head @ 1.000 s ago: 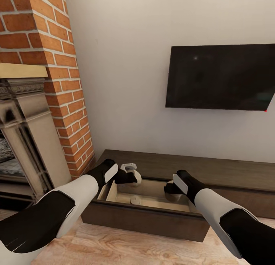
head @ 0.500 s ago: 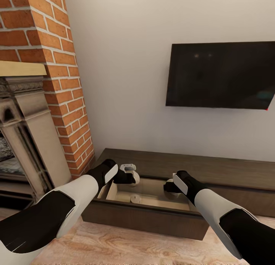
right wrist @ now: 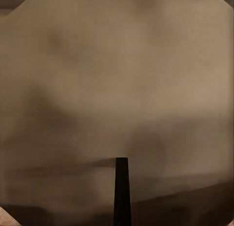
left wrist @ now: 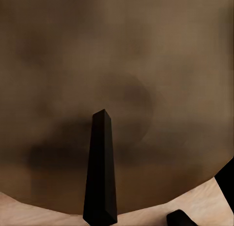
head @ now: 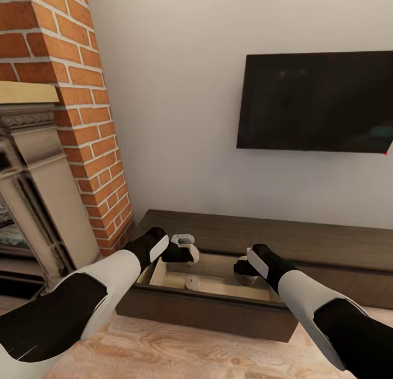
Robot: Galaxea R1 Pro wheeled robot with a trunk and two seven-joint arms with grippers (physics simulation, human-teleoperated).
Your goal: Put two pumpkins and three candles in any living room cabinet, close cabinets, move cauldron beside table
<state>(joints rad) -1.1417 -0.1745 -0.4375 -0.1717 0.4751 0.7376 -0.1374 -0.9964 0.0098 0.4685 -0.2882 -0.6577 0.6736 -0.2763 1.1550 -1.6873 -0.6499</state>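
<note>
A long, low, dark brown cabinet [head: 305, 242] runs along a pale wall beneath a black wall-mounted television [head: 316, 102]. At the left stands a red brick chimney column [head: 82, 112] with an ornate stone fireplace surround [head: 38, 204] beside it. The floor in front is light wood [head: 180, 352].

One wide drawer [head: 207, 308] at the cabinet's left end is pulled out, showing a pale interior. A short, pale tan candle [head: 192, 283] rests on the drawer's floor, near the front wall and roughly midway between the two arms.

Both arms, sleeved in white and black, reach forward over the open drawer. The left claw [head: 184, 253] hovers above the drawer's back left area; a pale rounded shape sits right at it, but whether that is a held candle or part of the wrist cannot be told, nor can the jaws' opening. The right claw [head: 243, 268] hovers over the drawer's right part, with another pale rounded shape just at its tip; its opening cannot be told either.

In the left wrist view, one black finger [left wrist: 101, 172] points across a blurred brown surface, with a pale strip behind it. In the right wrist view, one thin black finger [right wrist: 121, 192] points into a blurred tan-brown surface.
</note>
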